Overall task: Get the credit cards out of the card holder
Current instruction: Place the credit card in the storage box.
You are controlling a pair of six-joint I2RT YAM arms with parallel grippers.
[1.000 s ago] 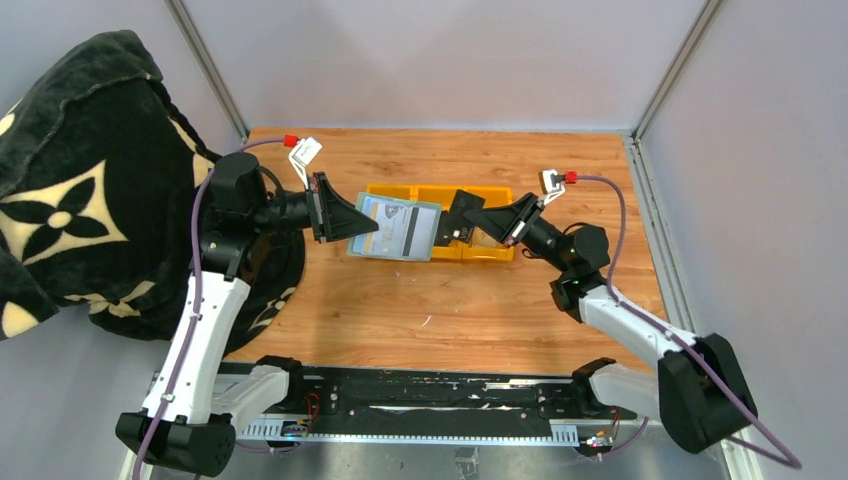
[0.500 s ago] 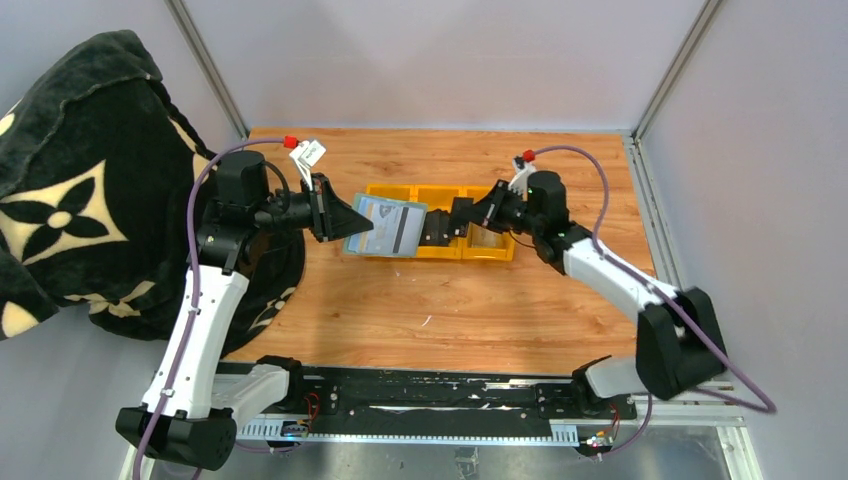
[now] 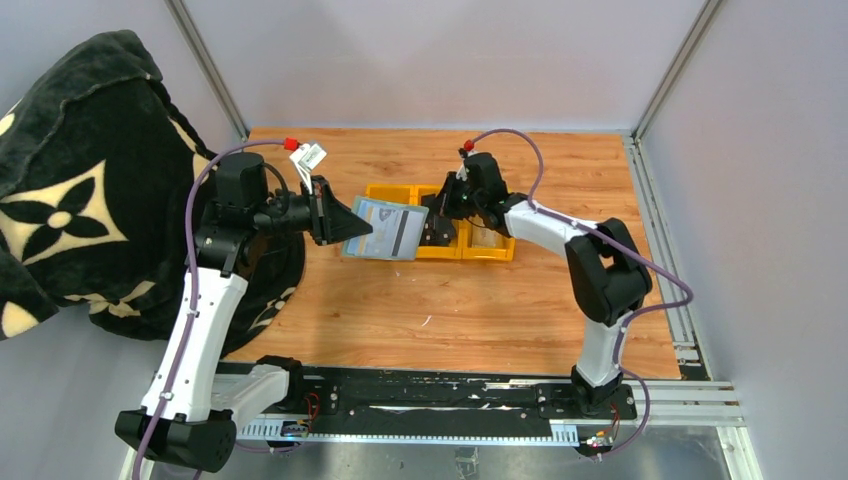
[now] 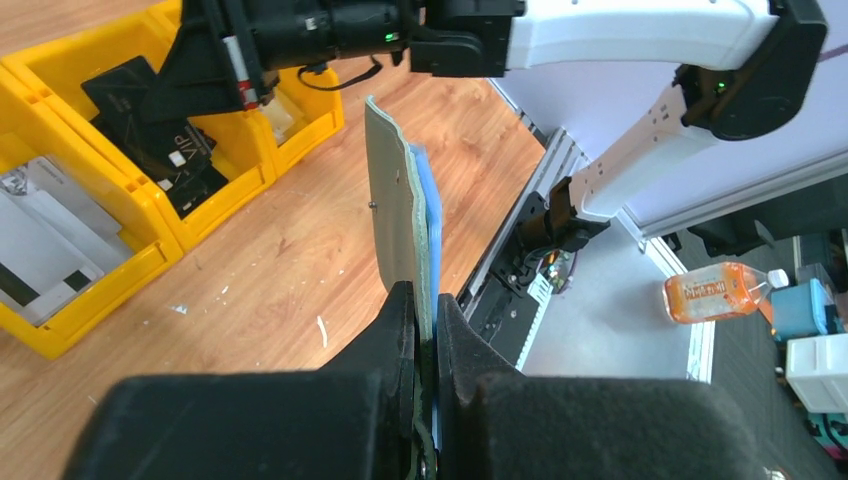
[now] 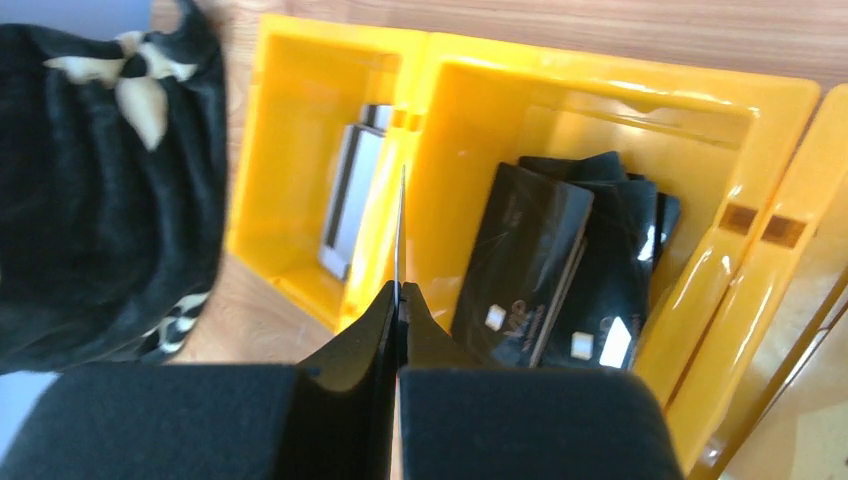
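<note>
The sage-green card holder [image 3: 385, 232] hangs above the table with my left gripper [image 3: 352, 224] shut on its left edge; a pale card with a dark stripe [image 3: 398, 233] shows in it. In the left wrist view the card holder [image 4: 397, 200] stands edge-on in my left gripper [image 4: 427, 298], a blue card edge [image 4: 424, 195] against it. My right gripper [image 3: 441, 214] is shut on a thin dark card [image 3: 436, 234] over the yellow tray [image 3: 490, 256]. Seen edge-on, that card [image 5: 401, 225] rises from my right gripper [image 5: 398, 292] over the divider. A silver-grey card [image 5: 352, 195] lies in the left compartment.
The yellow tray [image 5: 620, 72] holds black VIP cards [image 5: 560, 265] in its middle compartment, also visible as black cards [image 4: 150, 125] from the left wrist. A black blanket with cream flowers [image 3: 70, 200] is heaped at the left table edge. Metal frame posts [image 3: 205, 65] stand at the back corners.
My right arm has swung left along the tray, carrying its dark card from the right end to the middle. The left gripper and card holder shifted slightly left.
</note>
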